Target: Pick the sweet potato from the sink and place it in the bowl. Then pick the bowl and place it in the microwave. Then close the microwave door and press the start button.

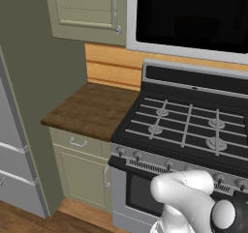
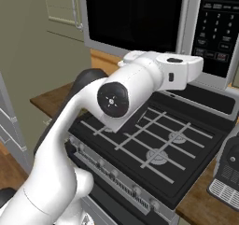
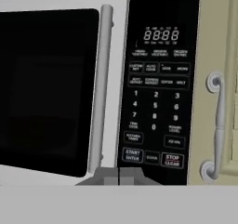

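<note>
The microwave (image 3: 65, 0) hangs over the stove with the microwave door (image 3: 46, 88) shut flat; its black glass hides the inside. The door's long grey bar handle (image 3: 100, 88) runs beside the black keypad panel (image 3: 158, 88). The start button (image 3: 132, 155) sits at the panel's lower left. My gripper (image 3: 119, 174) is shut with nothing between its tips, a short way in front of the panel and just below and left of the start button. In the right base view my arm (image 2: 140, 81) reaches up toward the panel (image 2: 217, 23). The sweet potato, bowl and sink are out of view.
A black gas stove (image 1: 186, 123) lies under the microwave, with a wooden counter (image 1: 92, 109) to its left. Pale green cabinets (image 1: 87, 9) flank the microwave, and one cabinet handle (image 3: 217, 125) is right of the panel. A dark appliance (image 2: 228, 168) stands on the right counter.
</note>
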